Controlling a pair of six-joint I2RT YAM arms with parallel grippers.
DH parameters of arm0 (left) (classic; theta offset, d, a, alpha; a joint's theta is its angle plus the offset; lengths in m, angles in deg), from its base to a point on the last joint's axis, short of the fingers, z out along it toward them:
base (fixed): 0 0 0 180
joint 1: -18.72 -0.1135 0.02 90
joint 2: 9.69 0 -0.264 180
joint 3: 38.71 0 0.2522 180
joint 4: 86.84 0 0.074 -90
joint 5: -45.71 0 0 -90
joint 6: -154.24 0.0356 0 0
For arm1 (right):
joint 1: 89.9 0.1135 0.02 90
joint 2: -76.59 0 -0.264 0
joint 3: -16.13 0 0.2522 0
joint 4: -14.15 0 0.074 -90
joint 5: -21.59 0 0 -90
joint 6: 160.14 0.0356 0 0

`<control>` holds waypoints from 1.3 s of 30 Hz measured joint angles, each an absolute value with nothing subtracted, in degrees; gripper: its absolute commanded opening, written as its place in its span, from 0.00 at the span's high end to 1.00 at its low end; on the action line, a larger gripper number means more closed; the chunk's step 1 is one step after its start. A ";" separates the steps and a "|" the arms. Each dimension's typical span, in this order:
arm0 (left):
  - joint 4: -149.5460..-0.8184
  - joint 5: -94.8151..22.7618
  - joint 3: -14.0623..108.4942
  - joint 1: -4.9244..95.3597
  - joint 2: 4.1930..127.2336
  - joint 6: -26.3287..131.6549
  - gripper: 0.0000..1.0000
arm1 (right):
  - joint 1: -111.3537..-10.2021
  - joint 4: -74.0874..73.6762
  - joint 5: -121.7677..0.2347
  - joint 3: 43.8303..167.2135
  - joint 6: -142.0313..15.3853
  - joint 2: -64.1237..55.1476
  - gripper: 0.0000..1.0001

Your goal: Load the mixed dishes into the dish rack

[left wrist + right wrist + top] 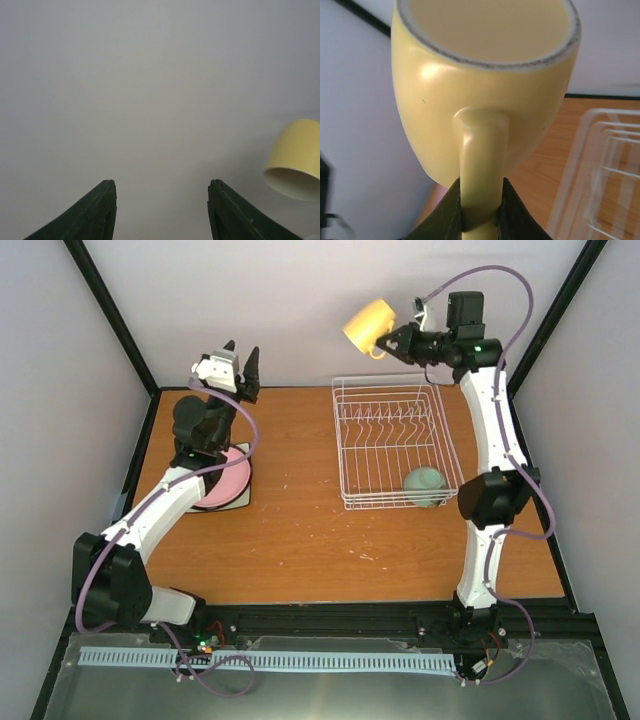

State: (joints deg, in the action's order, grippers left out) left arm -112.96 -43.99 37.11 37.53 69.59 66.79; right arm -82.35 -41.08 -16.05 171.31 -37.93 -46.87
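Note:
My right gripper [392,342] is raised high above the far end of the white wire dish rack [346,445] and is shut on the handle of the yellow mug [368,325]. In the right wrist view the handle [480,165] sits clamped between the two dark fingers, the mug [485,85] tilted with its mouth away from me. A mint-green bowl [425,484] lies in the rack's near right corner. My left gripper [243,356] is lifted above the far left of the table, open and empty, pointing at the wall; the mug [295,160] shows at its right. A pink round plate [232,478] lies below the left arm on a white square plate [243,502].
Black frame posts and grey walls close in the table on the left, back and right. Orange tabletop [300,540] lies between the plate stack and the rack.

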 measured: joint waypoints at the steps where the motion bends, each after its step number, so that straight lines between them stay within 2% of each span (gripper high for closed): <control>1: -112.91 -44.71 36.72 37.50 69.29 67.18 0.50 | -82.46 -45.56 -19.90 171.09 -42.30 -45.29 0.97; 5: -112.45 -47.36 34.18 37.09 68.39 67.84 0.50 | -81.48 -58.42 -34.61 169.06 -54.13 -40.94 0.97; 10: -111.60 -49.28 31.01 35.82 67.84 67.64 0.51 | -79.58 -64.25 -51.46 160.95 -61.65 -35.78 0.97; 16: -110.66 -49.85 28.15 32.59 67.71 66.09 0.51 | -76.65 -49.30 -66.69 123.82 -66.83 -16.22 0.97; 19: -110.55 -49.85 27.58 31.60 67.71 65.48 0.52 | -76.41 -44.45 -67.54 114.38 -68.53 -11.13 0.97; 25: -110.55 -49.89 26.38 31.23 67.71 64.65 0.52 | -76.43 -32.47 -66.10 103.34 -71.11 -7.11 0.97; 39: -110.25 -50.44 25.20 30.99 68.17 63.27 0.53 | -76.41 -25.13 -60.48 99.86 -78.56 -12.14 0.97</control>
State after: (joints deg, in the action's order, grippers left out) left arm -110.25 -50.44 25.20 30.99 68.17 63.27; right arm -76.41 -25.13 -60.48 99.86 -78.56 -12.14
